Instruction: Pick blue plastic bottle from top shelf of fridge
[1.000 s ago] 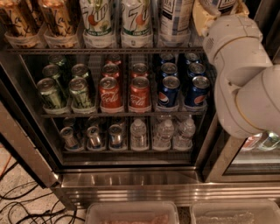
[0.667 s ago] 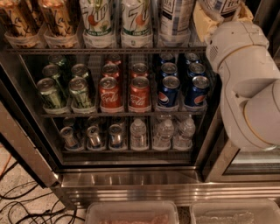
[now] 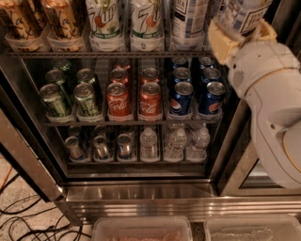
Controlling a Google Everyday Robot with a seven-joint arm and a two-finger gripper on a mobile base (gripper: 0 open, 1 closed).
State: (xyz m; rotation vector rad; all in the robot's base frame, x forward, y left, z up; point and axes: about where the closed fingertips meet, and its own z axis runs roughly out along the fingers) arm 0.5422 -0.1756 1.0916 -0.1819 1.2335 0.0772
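The fridge (image 3: pixel 141 193) stands open in front of me, with a steel frame and a dark inside. Its top shelf (image 3: pixel 108 54) is a dark wire rack with tall bottles in clear trays. My gripper (image 3: pixel 240 29) is at the upper right, in front of the shelf's right end. Its yellowish fingers (image 3: pixel 219 40) are closed around the blue plastic bottle (image 3: pixel 242 14), whose pale blue-and-white checked label shows; its cap is cut off by the frame's top edge. A second bottle with the same label (image 3: pixel 188 21) stands on the shelf to the left of it.
Two 7up bottles (image 3: pixel 104 23) and brown tea bottles (image 3: pixel 61 21) fill the rest of the top shelf. Green, Coca-Cola (image 3: pixel 150 100) and Pepsi cans (image 3: pixel 181 98) sit on the middle rack, with small water bottles (image 3: pixel 176 143) below. My white arm (image 3: pixel 273 108) covers the fridge's right side. Cables (image 3: pixel 28 221) lie on the floor.
My arm and the gripper with the bottle have shifted a little to the right and outward from the shelf. The shelves' contents have not moved.
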